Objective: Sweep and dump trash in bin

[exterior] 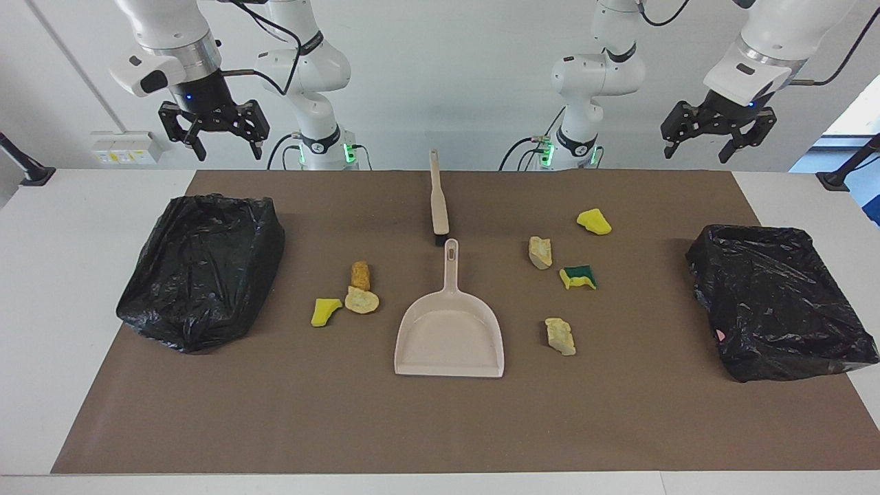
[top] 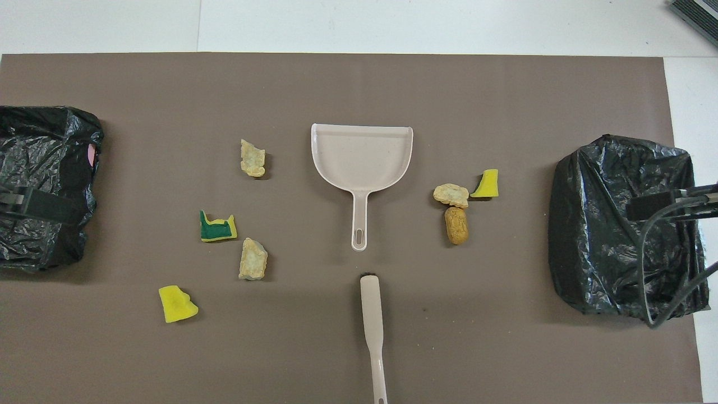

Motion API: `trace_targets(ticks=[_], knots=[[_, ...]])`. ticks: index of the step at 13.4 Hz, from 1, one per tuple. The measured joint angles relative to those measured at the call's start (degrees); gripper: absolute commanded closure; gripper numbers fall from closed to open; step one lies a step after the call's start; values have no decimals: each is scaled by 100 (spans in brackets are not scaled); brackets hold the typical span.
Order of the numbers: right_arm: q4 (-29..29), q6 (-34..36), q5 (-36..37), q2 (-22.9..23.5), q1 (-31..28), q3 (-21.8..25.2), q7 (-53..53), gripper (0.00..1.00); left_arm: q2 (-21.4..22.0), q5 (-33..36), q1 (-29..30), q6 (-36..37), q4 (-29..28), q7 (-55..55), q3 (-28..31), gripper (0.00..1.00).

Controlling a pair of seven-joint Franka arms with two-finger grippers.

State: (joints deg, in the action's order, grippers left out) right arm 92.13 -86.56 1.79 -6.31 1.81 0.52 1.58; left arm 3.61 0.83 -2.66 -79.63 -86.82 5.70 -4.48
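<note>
Both arms were up in the air when I looked, nothing in either hand. The right gripper (exterior: pixel 218 137) hung off a wrist that pointed pretty much straight down, high over the black bag at the right arm's end, fingers spread wide. The left gripper (exterior: pixel 715 137) was also raised, above the other black bag at the left arm's end, its wrist also pointing almost straight down, fingers parted too. Neither one touched anything. From above you could barely see them, just a dark sliver of each poking in at the sides. The upper arms ran up out of view.
</note>
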Motion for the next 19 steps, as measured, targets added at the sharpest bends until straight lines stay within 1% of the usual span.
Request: trace_targets(ticks=[5,7,9,12,16,19], knots=[[0,0,0,0,0,0,0,0,571,-51,-10,-237,-966,-223,-563,0],[0,0,0,0,0,0,0,0,797,-142,-17,-430,-1398,-474,-793,0],[0,0,0,0,0,0,0,0,928,-255,-32,-609,-1761,-788,-1084,0],[0,0,0,0,0,0,0,0,956,-499,-86,-1045,-2228,-1471,-1600,0],[0,0,0,0,0,0,0,0,955,-831,-135,-1840,-2834,-2370,-2390,0],[0,0,0,0,0,0,0,0,941,-911,-212,-2490,-3269,-3014,-2911,0]])
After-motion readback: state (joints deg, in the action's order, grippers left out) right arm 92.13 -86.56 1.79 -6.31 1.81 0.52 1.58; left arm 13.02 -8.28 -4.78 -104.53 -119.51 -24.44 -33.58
